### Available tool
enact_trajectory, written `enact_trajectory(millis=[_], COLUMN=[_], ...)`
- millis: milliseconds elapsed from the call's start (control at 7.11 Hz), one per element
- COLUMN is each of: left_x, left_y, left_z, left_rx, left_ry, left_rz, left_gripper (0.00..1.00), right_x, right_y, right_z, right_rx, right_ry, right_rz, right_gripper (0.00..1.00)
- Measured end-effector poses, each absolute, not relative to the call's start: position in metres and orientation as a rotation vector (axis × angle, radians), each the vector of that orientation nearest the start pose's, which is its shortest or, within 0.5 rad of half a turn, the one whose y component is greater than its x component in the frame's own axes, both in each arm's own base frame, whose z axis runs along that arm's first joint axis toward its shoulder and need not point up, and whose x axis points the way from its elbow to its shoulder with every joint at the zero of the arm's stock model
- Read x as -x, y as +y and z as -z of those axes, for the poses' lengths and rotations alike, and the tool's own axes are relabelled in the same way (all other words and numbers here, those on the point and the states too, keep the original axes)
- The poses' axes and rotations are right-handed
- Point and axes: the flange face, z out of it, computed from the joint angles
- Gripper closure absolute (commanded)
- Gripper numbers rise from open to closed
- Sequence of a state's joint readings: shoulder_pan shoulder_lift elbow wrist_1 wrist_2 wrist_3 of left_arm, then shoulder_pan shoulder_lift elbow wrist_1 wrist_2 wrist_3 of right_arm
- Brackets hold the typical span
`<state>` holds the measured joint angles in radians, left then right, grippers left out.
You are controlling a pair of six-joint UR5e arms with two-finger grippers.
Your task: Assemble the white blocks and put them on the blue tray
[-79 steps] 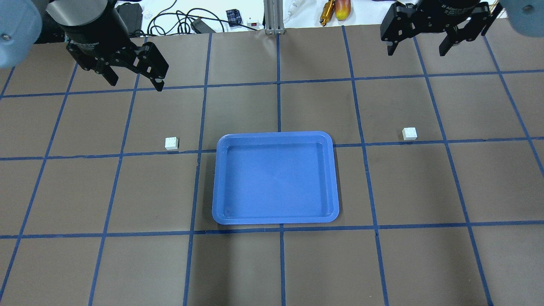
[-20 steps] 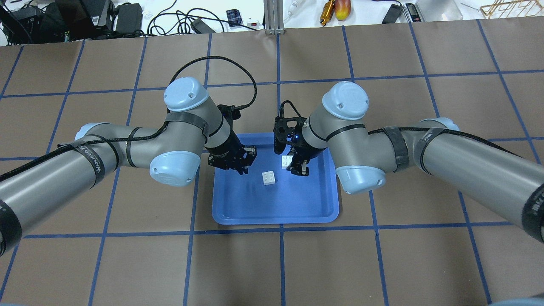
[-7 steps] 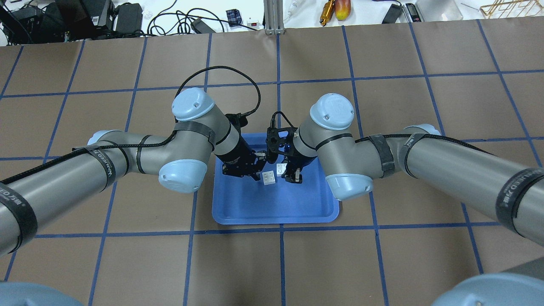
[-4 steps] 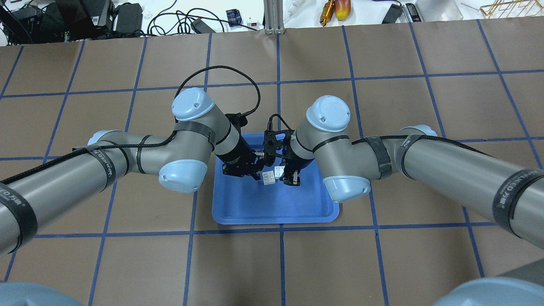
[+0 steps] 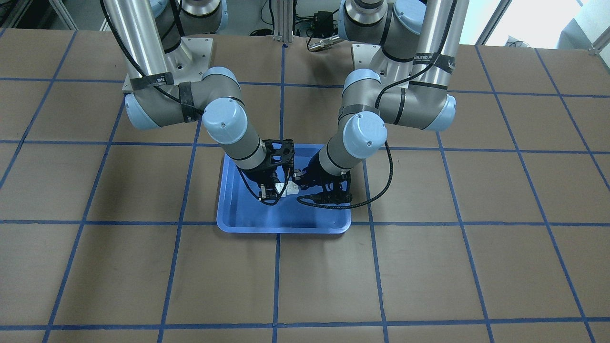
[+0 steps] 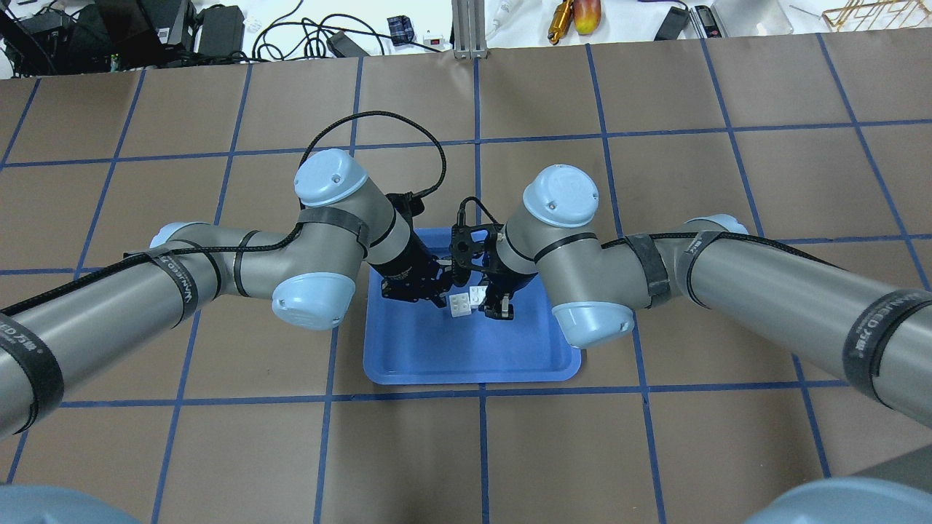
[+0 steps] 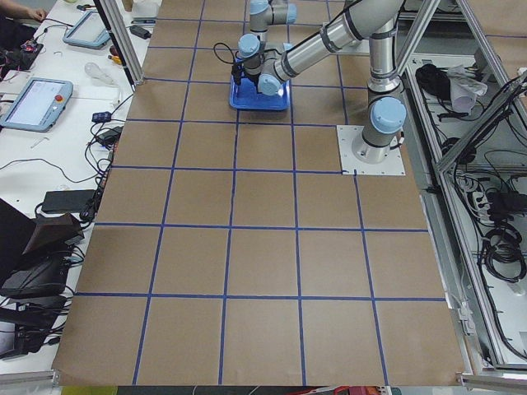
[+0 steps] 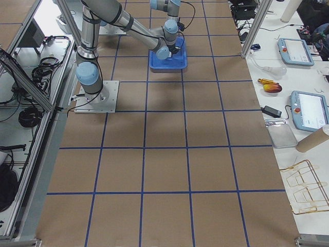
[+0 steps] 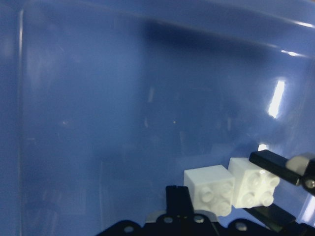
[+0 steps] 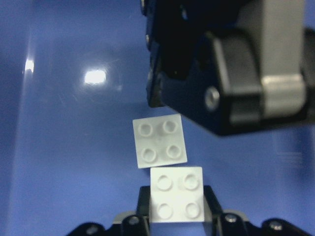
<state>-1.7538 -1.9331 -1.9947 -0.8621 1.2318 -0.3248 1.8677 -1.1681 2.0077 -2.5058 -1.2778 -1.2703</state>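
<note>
The blue tray (image 6: 466,356) lies mid-table. One white block (image 6: 459,304) rests studs-up on the tray floor. My right gripper (image 6: 486,300) is shut on a second white block (image 6: 478,294) and holds it studs-up right beside the first, corner to corner. In the right wrist view the held block (image 10: 176,201) sits between my fingers just short of the lying block (image 10: 160,141). My left gripper (image 6: 442,295) looks shut and empty, with its tip against the lying block's far side (image 9: 210,189). The tray also shows in the front view (image 5: 248,214).
Both arms meet low over the tray's back half. The left arm's black cable (image 6: 378,120) loops above its wrist. Cables, adapters and tools (image 6: 568,18) lie beyond the table's far edge. The brown mat with a blue tape grid (image 6: 218,451) surrounds the tray.
Both blocks, once on the table either side of the tray, are now in it. Over the last second my right gripper has slid its block left against the lying block. The left arm has held still.
</note>
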Motion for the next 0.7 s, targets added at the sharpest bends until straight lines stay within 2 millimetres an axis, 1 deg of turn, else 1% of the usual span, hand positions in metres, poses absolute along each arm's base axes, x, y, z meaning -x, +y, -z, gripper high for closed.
enact_trajectory(millis=[281, 422, 562, 703], left_x=[0.2584, 0.2586, 0.2586, 0.2587], left_y=[-0.4808, -0.4804, -0.4802, -0.4802], left_z=[-0.1815, -0.1814, -0.1818, -0.1821], left_rx=[0.266, 0.265, 0.264, 0.264], left_ry=[3.428, 3.428, 3.429, 3.429], left_rz=[-0.277, -0.278, -0.276, -0.275], left_gripper=[1.0, 1.0, 1.0, 1.0], right_x=[-0.3151, -0.3153, -0.3148, -0.3144], right_y=[-0.4625, -0.4607, -0.4588, -0.4579], right_z=[-0.1749, -0.1736, -0.1725, -0.1716], right_rx=[2.073, 2.074, 2.074, 2.073], right_ry=[2.04, 2.038, 2.038, 2.042], right_rz=[0.316, 0.31, 0.306, 0.301], right_gripper=[1.0, 0.95, 0.07, 0.0])
